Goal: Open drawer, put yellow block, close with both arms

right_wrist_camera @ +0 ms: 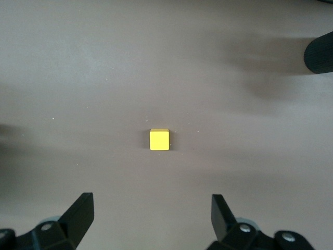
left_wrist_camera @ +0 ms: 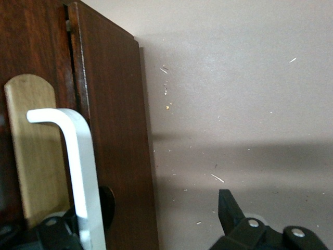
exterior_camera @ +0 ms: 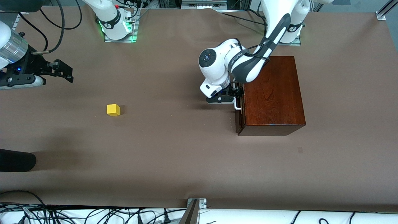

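Shows a mahogany box point(exterior_camera: 273, 93) toward the left arm's end of the table point(exterior_camera: 174, 155), with the drawer point(exterior_camera: 238, 123) facing the right arm's end. Puts the left gripper point(exterior_camera: 233, 93) at the white handle point(exterior_camera: 237, 105). Has the yellow block point(exterior_camera: 113, 109) well apart toward the right arm's end, and the right gripper point(exterior_camera: 71, 74) hovering over bare table, waiting.

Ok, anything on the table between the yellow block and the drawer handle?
No. In the front view only bare brown table runs from the yellow block to the handle, where the left gripper sits.

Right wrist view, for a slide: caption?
Open right gripper over the brown table, small bright yellow cube ahead.
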`<state>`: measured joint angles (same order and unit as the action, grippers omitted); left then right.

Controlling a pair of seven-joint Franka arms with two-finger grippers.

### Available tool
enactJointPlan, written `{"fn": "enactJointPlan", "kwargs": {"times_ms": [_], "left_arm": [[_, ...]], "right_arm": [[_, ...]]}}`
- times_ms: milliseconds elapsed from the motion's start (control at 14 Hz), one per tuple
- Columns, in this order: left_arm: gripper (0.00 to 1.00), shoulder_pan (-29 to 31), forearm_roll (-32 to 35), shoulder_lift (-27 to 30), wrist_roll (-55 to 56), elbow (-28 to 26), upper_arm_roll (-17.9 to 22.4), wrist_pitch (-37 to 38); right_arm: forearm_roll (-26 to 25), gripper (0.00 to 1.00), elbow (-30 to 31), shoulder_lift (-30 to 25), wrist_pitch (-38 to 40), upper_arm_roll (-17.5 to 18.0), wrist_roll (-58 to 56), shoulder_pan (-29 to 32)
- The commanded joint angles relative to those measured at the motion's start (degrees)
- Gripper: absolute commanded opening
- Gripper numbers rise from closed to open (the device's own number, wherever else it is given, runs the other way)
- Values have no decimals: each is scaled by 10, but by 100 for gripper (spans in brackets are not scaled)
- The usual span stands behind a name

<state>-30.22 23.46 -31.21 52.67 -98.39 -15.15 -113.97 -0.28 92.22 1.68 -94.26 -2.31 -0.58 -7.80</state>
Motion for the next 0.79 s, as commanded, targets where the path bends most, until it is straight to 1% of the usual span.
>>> {"fn": "enactJointPlan", "kwargs": {"times_ms": [0, 143, 358, 717], "left_arm": [[100, -13, 11, -8, 38, 3, -4, -44], [100, -27, 7, -17, 53, 7, -4, -73], [100, -29, 0, -38, 74, 17, -5, -130], [100, -56, 0, -84, 103, 94, -6, -133]], "right_arm": [[7, 100, -6, -2, 5, -1, 4, 1], [7, 100, -6, -3, 6, -1, 4, 1], [6, 100, -6, 1, 1, -1, -5, 2], [6, 100, -6, 9, -24, 4, -6, 0]]}}
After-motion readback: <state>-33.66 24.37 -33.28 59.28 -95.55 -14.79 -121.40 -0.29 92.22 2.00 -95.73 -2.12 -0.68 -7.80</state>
